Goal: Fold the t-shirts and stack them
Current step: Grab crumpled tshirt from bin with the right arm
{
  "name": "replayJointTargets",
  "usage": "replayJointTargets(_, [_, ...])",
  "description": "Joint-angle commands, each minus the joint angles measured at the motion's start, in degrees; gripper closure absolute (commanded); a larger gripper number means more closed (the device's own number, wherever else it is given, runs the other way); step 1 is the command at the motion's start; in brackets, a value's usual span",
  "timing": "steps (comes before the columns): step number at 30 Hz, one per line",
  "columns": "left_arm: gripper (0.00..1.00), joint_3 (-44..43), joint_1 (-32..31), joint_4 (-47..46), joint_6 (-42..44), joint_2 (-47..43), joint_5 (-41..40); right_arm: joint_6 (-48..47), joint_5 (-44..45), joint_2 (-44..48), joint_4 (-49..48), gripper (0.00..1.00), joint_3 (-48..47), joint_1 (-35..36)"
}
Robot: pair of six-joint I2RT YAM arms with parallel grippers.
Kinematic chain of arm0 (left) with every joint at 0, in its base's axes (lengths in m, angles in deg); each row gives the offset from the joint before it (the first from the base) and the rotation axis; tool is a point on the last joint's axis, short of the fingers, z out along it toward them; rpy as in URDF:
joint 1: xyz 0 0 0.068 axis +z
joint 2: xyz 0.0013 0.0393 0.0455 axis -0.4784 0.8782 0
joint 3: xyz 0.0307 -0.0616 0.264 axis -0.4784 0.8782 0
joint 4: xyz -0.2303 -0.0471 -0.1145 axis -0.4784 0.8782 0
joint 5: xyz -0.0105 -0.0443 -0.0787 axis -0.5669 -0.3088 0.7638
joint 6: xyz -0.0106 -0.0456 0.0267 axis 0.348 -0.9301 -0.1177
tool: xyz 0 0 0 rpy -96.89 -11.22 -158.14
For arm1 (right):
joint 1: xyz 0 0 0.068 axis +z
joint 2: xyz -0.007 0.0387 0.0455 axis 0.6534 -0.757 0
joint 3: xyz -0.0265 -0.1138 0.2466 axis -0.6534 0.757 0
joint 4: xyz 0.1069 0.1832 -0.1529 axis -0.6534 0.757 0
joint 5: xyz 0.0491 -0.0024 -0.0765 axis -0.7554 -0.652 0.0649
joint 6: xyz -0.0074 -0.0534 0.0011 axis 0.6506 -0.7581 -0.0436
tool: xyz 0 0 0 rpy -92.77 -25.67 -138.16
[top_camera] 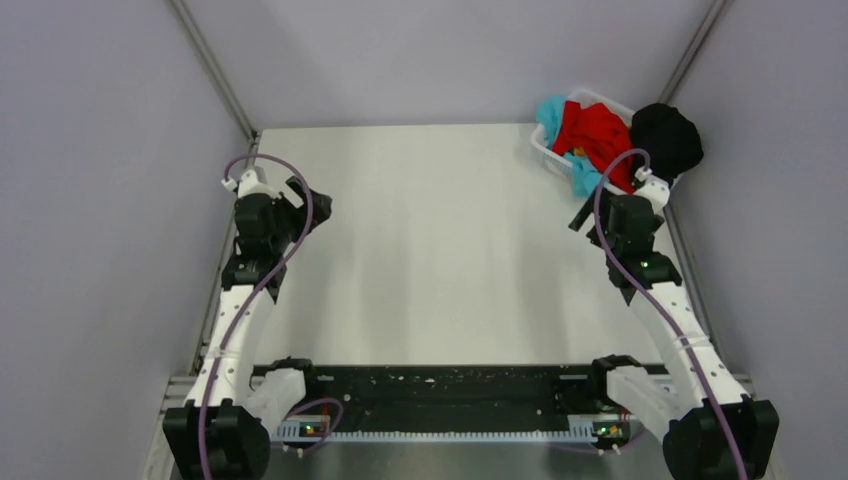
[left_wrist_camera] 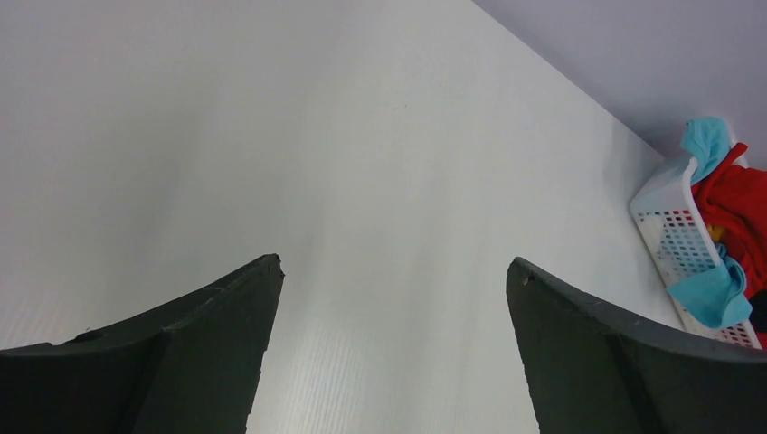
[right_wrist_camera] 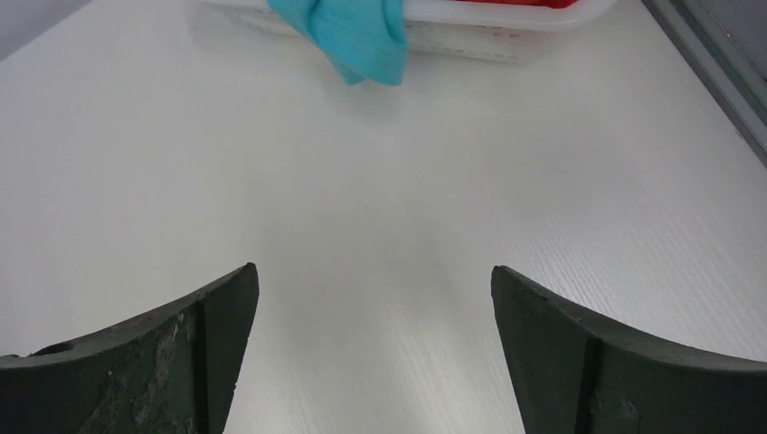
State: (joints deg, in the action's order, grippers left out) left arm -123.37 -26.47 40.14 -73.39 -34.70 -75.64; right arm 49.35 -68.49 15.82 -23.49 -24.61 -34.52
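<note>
The bright red fabric t-shirt (top_camera: 597,135), teal blue t-shirt (top_camera: 551,110) and black t-shirt (top_camera: 667,140) lie bunched in the white plastic mesh basket (top_camera: 541,152) at the far right corner of the white table (top_camera: 430,250) — an orange-yellow speck (left_wrist_camera: 716,233), possibly a fourth, shows between them. The left gripper (left_wrist_camera: 393,267) and right gripper (right_wrist_camera: 373,271) hover over the table — jaws spread, empty.

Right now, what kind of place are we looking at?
Likely a robotics lab test cell: a white table boxed in by plain grey panels, with a white mesh basket of crumpled t-shirts at its far corner.
</note>
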Motion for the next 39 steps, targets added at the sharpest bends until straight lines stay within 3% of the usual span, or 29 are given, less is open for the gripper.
replayJointTargets(1, [0.01,1.4,0.1,-5.5,-1.7,-1.4,2.0,-2.9,-1.2,0.4,-2.4,0.01,-2.6,0.5])
replayJointTargets(7, [0.01,0.2,0.2,-4.2,-0.7,0.0,2.3,-8.3,2.0,-6.9,-6.1,0.01,-11.3,0.4])
replayJointTargets(14, [0.01,-0.3,0.2,-4.1,0.1,-0.4,2.7,-10.2,-7.1,-30.6,-2.5,0.01,-34.6,-5.9])
replayJointTargets(20, [0.01,-1.5,0.1,-2.3,1.1,-0.3,2.1,-11.9,-6.2,-52.6,0.0,0.02,-54.0,-10.7])
replayJointTargets(27, [0.01,-2.1,0.2,-1.7,1.5,-1.1,0.5,-14.7,-5.1,-65.8,4.3,0.1,-67.2,-10.8])
replayJointTargets(29, [0.01,-1.9,0.2,-1.7,1.5,-1.1,0.1,-15.2,-5.4,-67.8,4.9,0.17,-68.4,-10.8])
replayJointTargets(30, [0.01,-1.8,0.1,-1.7,1.6,-1.1,-0.1,-15.9,-6.1,-68.6,4.9,0.28,-68.9,-10.8])
replayJointTargets(34, [0.01,-2.6,0.2,-1.6,2.2,-0.6,-0.1,-17.0,-4.3,-70.3,5.4,0.89,-72.9,-10.8])
replayJointTargets(35, [0.01,-2.9,0.2,-1.8,2.3,-0.4,0.3,-17.1,-3.2,-70.2,5.4,1.0,-74.2,-10.8])
replayJointTargets(39, [0.01,-2.9,0.2,-2.9,2.1,-0.1,0.7,-18.5,-0.4,-67.5,4.8,1.0,-79.6,-10.8])
